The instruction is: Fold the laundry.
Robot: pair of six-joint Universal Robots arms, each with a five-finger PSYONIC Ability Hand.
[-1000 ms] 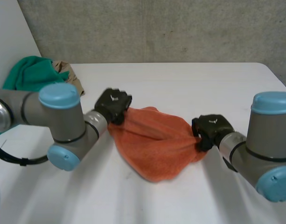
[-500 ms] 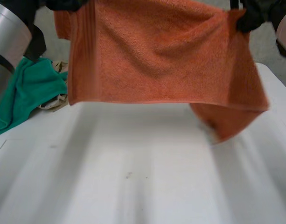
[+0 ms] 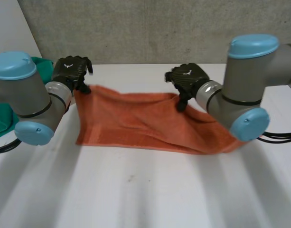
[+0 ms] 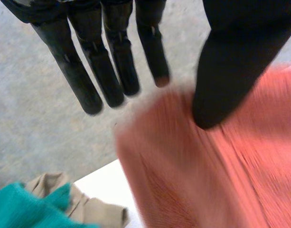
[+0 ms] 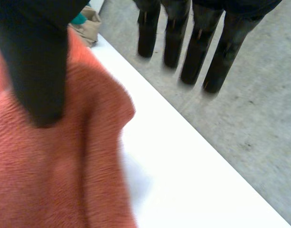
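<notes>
Looking at the fingers [image 4: 109,71] of the left hand [image 3: 69,70] and right hand [image 3: 188,77]: straight, spread, gripping nothing, thumbs resting at the far edge of the orange towel [image 3: 136,121] spread on the bench [image 3: 150,194]. Soft, light, floppy, so I'd pinch corners.

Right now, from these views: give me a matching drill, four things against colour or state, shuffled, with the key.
Things:
1 towel
2 left hand
3 cloth behind the left arm
4 table

Colour or state:
a white
b green
c orange, spread out
d black, fingers straight, thumb on a towel corner

Pairs: 1-c, 2-d, 3-b, 4-a
</notes>
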